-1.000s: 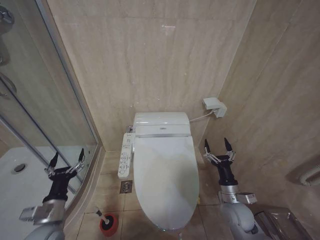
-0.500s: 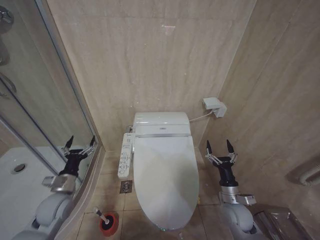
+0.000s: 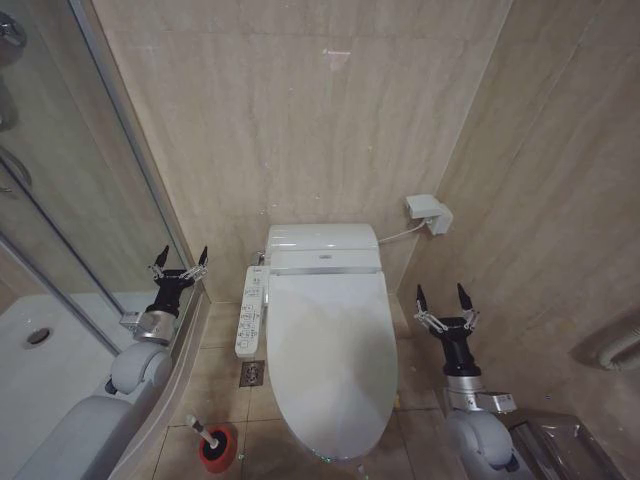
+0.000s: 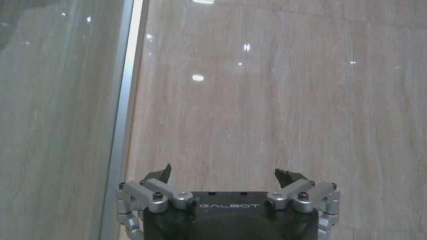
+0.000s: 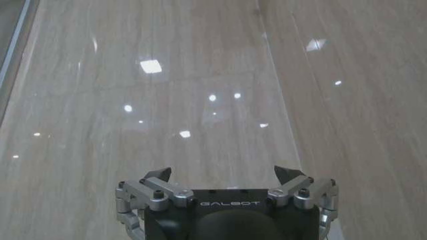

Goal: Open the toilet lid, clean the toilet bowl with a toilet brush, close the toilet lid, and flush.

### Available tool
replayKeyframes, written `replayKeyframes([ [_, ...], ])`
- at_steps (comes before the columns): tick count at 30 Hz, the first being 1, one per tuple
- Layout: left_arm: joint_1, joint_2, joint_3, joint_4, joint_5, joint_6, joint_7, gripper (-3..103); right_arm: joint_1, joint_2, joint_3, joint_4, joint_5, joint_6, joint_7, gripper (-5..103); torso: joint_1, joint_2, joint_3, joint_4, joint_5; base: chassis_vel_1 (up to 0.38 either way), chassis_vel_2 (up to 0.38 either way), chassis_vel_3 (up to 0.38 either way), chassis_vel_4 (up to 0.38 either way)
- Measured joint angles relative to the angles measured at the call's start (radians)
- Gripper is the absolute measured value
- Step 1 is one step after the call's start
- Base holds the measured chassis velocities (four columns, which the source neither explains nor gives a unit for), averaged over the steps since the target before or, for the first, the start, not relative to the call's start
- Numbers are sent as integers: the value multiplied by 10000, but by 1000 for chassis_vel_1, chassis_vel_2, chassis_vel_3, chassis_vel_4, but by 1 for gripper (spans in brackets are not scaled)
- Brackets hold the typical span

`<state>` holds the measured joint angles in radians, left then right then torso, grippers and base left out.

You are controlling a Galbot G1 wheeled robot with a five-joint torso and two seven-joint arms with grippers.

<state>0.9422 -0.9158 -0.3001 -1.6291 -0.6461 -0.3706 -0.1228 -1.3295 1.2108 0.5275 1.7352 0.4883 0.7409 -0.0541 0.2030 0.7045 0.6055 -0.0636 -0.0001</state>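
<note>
The glossy white toilet lid point(image 3: 330, 355) lies shut over the toilet bowl, which is hidden under it. Low on the floor left of the toilet, the toilet brush point(image 3: 201, 431) stands in a round red holder point(image 3: 218, 448). My left gripper point(image 3: 181, 259) is raised left of the toilet beside the shower glass, open and holding nothing; it also shows as the left gripper point(image 4: 227, 173) facing the beige wall. My right gripper point(image 3: 441, 294) is up on the toilet's right, open and holding nothing, and shows as the right gripper point(image 5: 225, 172) pointing at the wall corner.
A side button panel point(image 3: 250, 312) runs along the toilet's left edge. The curved glass shower enclosure point(image 3: 90, 230) stands close on the left, with a floor drain point(image 3: 253, 373) beside the toilet. A white wall socket point(image 3: 429, 214) sits upper right; a metal rack point(image 3: 560, 445) is at lower right.
My left arm has swung forward and rightward, from farther back at the left to beside the shower glass near the toilet. The right gripper has drifted slightly down and right.
</note>
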Motion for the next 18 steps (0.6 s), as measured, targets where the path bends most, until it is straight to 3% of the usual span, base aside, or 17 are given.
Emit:
replayKeyframes([
  [6,-569,291,395,365,-93,-7,-33,100,64,245,1,-49,-55,-71,25,100,0,0,-1,-5,2,0,0,0,0],
  [18,-1040,247,847,652,-138,-3,-56,100,108,320,112,-135,-53,-142,44,100,-2,0,-1,-5,1,0,0,0,0],
])
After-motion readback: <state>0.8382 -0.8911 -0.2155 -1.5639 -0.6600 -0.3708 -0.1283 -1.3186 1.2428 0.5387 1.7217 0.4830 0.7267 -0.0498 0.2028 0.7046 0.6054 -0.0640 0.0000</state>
